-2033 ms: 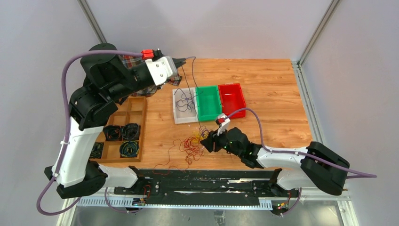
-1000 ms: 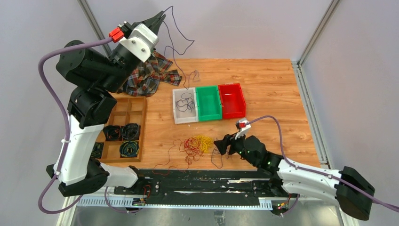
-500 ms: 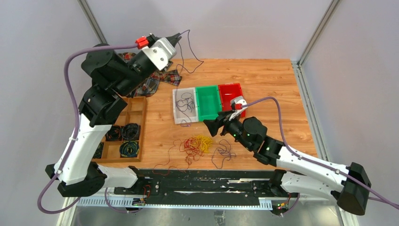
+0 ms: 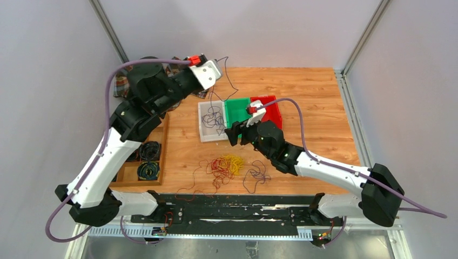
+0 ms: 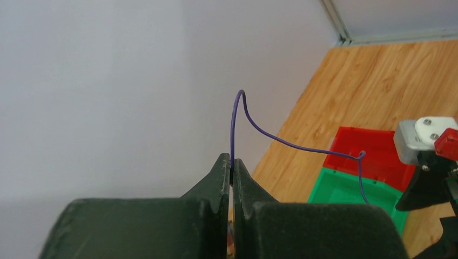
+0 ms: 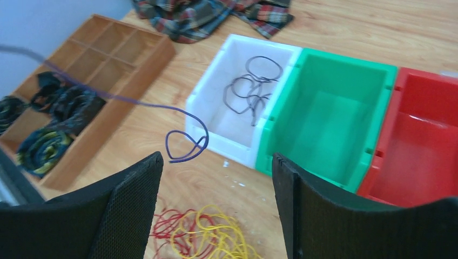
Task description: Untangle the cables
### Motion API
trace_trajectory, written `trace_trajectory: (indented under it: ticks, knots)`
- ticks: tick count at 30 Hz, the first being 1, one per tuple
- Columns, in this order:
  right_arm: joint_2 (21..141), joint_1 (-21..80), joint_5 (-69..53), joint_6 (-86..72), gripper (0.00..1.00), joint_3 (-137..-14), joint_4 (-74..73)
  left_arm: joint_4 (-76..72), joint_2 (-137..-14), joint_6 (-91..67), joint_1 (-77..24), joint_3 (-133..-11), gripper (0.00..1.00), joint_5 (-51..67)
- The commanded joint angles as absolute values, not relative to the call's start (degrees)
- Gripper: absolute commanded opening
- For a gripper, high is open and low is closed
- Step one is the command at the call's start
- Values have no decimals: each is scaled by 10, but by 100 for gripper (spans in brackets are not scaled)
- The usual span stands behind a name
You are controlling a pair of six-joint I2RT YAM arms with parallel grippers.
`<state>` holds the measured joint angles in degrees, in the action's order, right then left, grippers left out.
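The cables lie as a red and yellow tangle (image 4: pixel 227 163) on the table in front of the bins, with a loose purple strand (image 4: pixel 257 175) to its right. My left gripper (image 4: pixel 217 63) is raised over the back of the table and shut on one purple wire (image 5: pixel 302 145). This wire arcs down toward the bins, and its curled end (image 6: pixel 186 145) hangs just ahead of my right gripper's left finger. My right gripper (image 4: pixel 233 137) hovers open before the white bin (image 6: pixel 216 135) with nothing between its fingers. The tangle (image 6: pixel 210 237) shows below it.
The white bin (image 4: pixel 201 121) holds several purple loops. A green bin (image 6: pixel 324 124) and a red bin (image 6: pixel 421 145) stand to its right. A wooden tray (image 4: pixel 156 124) with dark coiled cords sits at the left, and a plaid cloth (image 6: pixel 210 13) lies behind the bins.
My left gripper came down from high at the back toward the bins, still holding the purple wire. My right gripper moved from the front of the table up to the bins, leaving a purple strand behind.
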<state>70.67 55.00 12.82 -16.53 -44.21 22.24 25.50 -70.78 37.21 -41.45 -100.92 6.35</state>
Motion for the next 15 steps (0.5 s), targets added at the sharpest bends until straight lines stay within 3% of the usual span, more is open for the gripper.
trace_trajectory:
  ticks: [1,15]
  knots:
    - [718,518,178,-165,74,-457,207,235,-734,428,-411,-977,0,-1]
    - [657,502,310,-163,75,-386,123,179,-801,477,-307,-903,1,-3]
